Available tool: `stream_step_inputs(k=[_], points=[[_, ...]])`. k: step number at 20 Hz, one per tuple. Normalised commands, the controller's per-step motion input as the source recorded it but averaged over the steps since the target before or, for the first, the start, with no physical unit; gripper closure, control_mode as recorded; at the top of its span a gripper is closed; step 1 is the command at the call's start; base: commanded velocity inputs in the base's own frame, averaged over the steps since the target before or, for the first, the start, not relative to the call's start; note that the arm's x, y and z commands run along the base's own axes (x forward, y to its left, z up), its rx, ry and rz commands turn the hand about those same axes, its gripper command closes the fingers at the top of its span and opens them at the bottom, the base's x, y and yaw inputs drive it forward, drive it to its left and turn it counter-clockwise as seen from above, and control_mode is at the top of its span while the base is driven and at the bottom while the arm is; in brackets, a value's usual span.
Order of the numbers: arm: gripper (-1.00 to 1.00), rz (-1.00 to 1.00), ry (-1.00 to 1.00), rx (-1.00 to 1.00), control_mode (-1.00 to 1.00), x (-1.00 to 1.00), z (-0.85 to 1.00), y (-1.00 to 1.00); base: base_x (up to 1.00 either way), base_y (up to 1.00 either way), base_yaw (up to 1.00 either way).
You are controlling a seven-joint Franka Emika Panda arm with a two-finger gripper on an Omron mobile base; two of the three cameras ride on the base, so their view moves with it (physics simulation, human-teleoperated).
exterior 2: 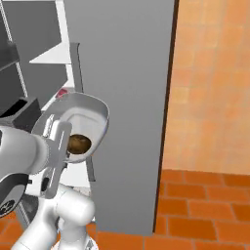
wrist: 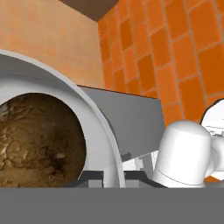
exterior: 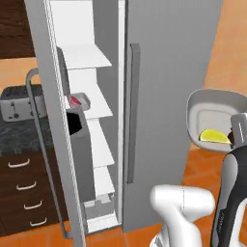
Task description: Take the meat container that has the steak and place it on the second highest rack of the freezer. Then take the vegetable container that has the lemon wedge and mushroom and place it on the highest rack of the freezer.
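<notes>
I see the freezer [exterior: 164, 96] with its left door swung open, white shelves showing inside. The meat container [exterior: 80, 101] sits on a shelf there, second from the top of those I can see, with the steak [exterior: 75, 101] in it. The vegetable container [exterior: 214, 120] is up in the air to the right of the open compartment, in front of the closed grey door, tipped so its inside faces the cameras. The lemon wedge [exterior: 214, 137] lies at its lower rim; the mushroom [exterior 2: 79, 144] sits beside the end effector [exterior 2: 59, 146], which grips the container's rim. A toaster [exterior: 18, 103] stands on the dark tabletop [exterior: 19, 137] at far left.
</notes>
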Motion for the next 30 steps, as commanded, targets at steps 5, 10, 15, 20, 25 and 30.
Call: stream_step_inputs(k=[5, 10, 15, 20, 25, 30], points=[[1.00, 0.00, 0.00, 0.00, 1.00, 0.00, 0.00, 0.00, 0.00, 0.01, 0.87], [1.00, 0.00, 0.00, 0.00, 1.00, 0.00, 0.00, 0.00, 0.10, 0.34, 0.35], [1.00, 0.00, 0.00, 0.00, 1.00, 0.00, 0.00, 0.00, 0.36, 0.28, 0.38], [1.00, 0.00, 0.00, 0.00, 1.00, 0.00, 0.00, 0.00, 0.18, -0.29, 0.38], [1.00, 0.00, 0.00, 0.00, 1.00, 0.00, 0.00, 0.00, 0.72, -0.12, 0.10], [1.00, 0.00, 0.00, 0.00, 1.00, 0.00, 0.00, 0.00, 0.95, -0.11, 0.12]])
